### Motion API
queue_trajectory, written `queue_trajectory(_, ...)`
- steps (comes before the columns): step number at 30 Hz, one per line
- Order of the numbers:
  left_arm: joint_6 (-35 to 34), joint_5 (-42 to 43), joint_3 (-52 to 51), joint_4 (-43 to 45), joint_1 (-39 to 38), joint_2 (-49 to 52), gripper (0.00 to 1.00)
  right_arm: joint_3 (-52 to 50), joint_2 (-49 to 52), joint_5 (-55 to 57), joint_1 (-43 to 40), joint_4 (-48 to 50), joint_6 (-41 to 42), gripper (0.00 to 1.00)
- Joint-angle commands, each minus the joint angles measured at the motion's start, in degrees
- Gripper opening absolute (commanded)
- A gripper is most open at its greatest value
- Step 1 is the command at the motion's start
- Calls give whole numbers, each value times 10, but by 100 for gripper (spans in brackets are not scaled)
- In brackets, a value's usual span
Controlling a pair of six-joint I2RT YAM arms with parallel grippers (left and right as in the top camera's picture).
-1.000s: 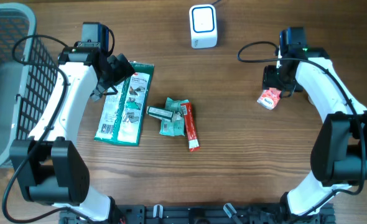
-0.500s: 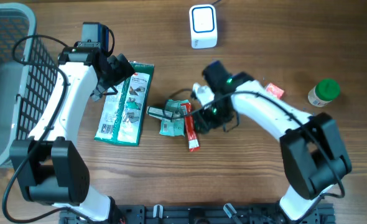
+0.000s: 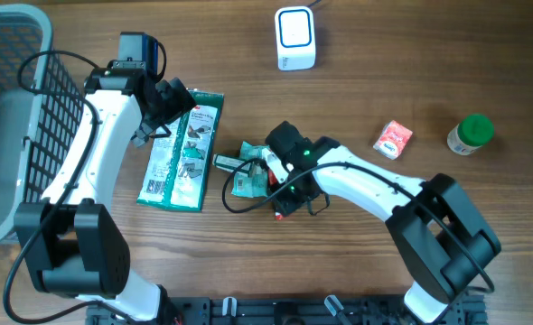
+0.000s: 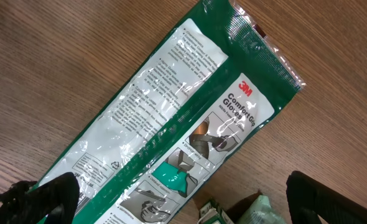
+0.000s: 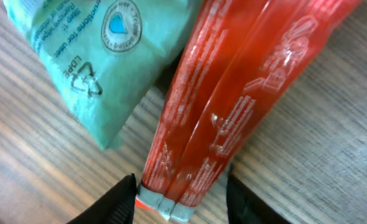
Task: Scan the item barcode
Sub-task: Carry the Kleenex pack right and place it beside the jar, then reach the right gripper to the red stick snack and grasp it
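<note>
A long red stick packet [image 3: 279, 213] lies in the middle of the table beside a teal pouch [image 3: 245, 183]. My right gripper [image 3: 285, 187] is down over it. In the right wrist view the red packet [image 5: 233, 99] runs between the two fingertips [image 5: 112, 202], which stand on either side of its grey sealed end without pinching it, so the gripper [image 5: 180, 202] is open. The white barcode scanner [image 3: 295, 38] stands at the back. My left gripper [image 3: 172, 104] hangs wide open over a green glove package [image 4: 171, 118], holding nothing.
A small box [image 3: 233, 163] lies against the teal pouch [image 5: 109, 56]. At the right are a red-and-white carton [image 3: 393, 139] and a green-lidded jar [image 3: 470, 134]. A grey wire basket [image 3: 14, 108] fills the left edge.
My right arm swung from the red-and-white carton at the right to the middle and came down over the red packet, its jaws narrowing. The left arm stayed still.
</note>
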Motion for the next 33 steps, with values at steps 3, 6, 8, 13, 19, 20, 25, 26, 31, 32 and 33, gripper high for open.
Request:
queue_trajectory(3,-5,1,-1,0,0,0,100,-31,2,170,-9,7,9,45)
queue_trajectory(6,-5,1,-1,0,0,0,100,-29,0,206,-32,5,-46,47)
queue_trajectory(8,-5,1,-1,0,0,0,100,-15,-7,206,-47,5,-52,49)
queue_trajectory(13,-5,1,-1,0,0,0,100,24,-49,156,-88,-19,-85,54)
queue_trajectory(19,-5,1,-1,0,0,0,100,8,-52,86,-134,-53,-165,59)
queue_trajectory(20,-5,1,-1,0,0,0,100,2,-50,88,-139,-45,-189,59)
queue_trajectory(25,-5,1,-1,0,0,0,100,-18,-47,122,-174,16,-220,53)
queue_trajectory(26,-5,1,-1,0,0,0,100,-19,-47,116,-181,13,-220,51)
queue_trajectory(31,-5,1,-1,0,0,0,100,-28,-46,30,-204,-1,-243,51)
queue_trajectory(32,-5,1,-1,0,0,0,100,-29,-46,27,-204,-4,-243,51)
queue_trajectory(33,-5,1,-1,0,0,0,100,-29,-46,24,-203,-5,-243,51)
